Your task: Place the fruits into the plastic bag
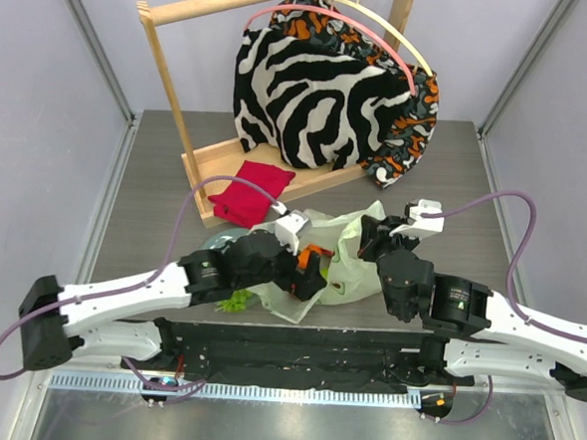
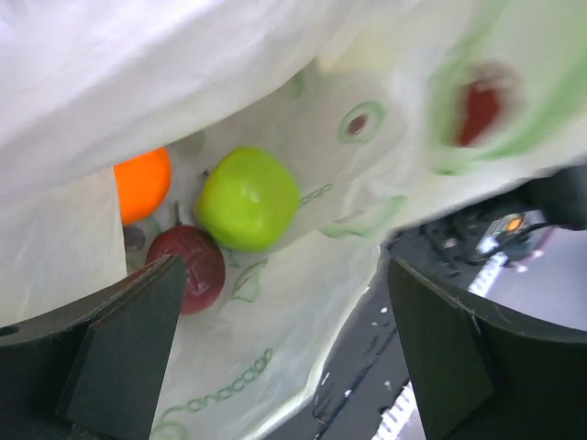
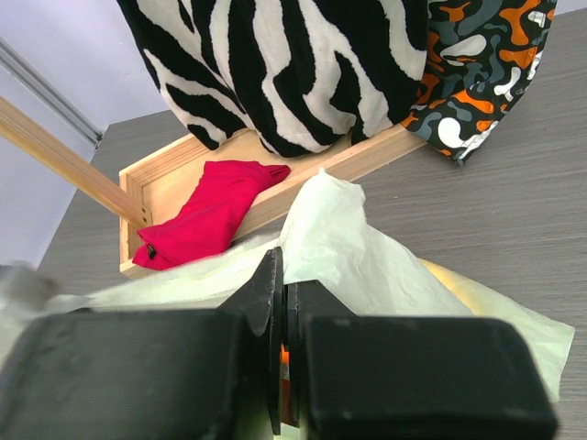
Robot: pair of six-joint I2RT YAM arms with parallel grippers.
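Inside the plastic bag (image 2: 257, 367), fruits (image 2: 248, 197) apparently block the spread left pincer (image 2: 284, 312) ahead.

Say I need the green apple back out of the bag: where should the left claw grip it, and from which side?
Grip the green apple across its round middle, coming straight in through the mouth of the plastic bag, as the open left claw faces it. Probably keep clear of the dark plum crowding its lower left.
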